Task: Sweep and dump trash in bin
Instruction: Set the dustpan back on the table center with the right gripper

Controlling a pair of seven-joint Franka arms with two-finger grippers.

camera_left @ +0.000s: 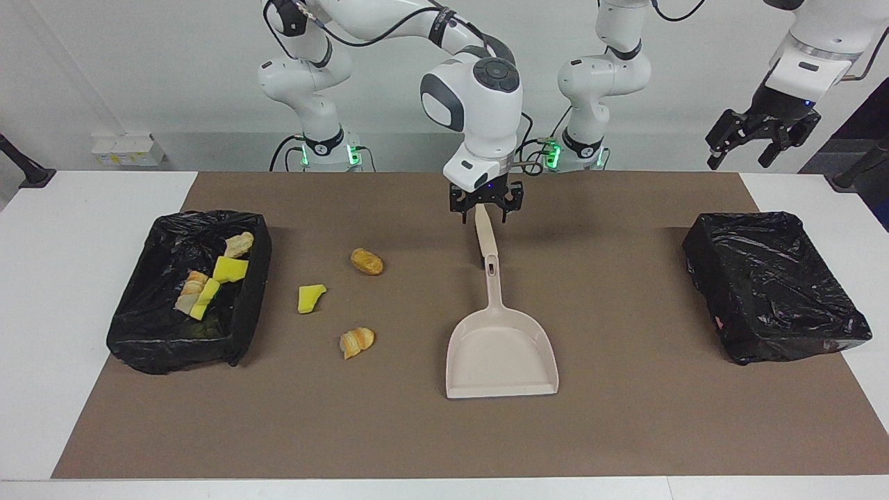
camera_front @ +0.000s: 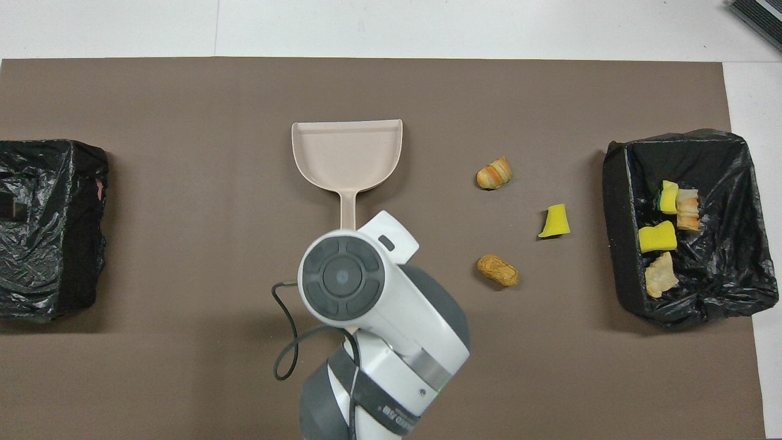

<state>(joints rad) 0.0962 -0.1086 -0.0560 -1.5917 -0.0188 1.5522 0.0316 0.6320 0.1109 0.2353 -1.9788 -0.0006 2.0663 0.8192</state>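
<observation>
Facing view: the right gripper [camera_left: 485, 208] hangs, jaws spread wide, astride the beige stick [camera_left: 483, 235] at twelve o'clock from the dustpan [camera_left: 501, 354]. Trash scraps [camera_left: 311, 297] lie at its nine o'clock, near the bin [camera_left: 173, 351]. Best to grip squarely and low. The left gripper [camera_left: 757, 135] waits, wide.

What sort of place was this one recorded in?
Most likely a robotics lab: a brown mat covers a white table, with staged trash, a dustpan and bag-lined bins.
</observation>
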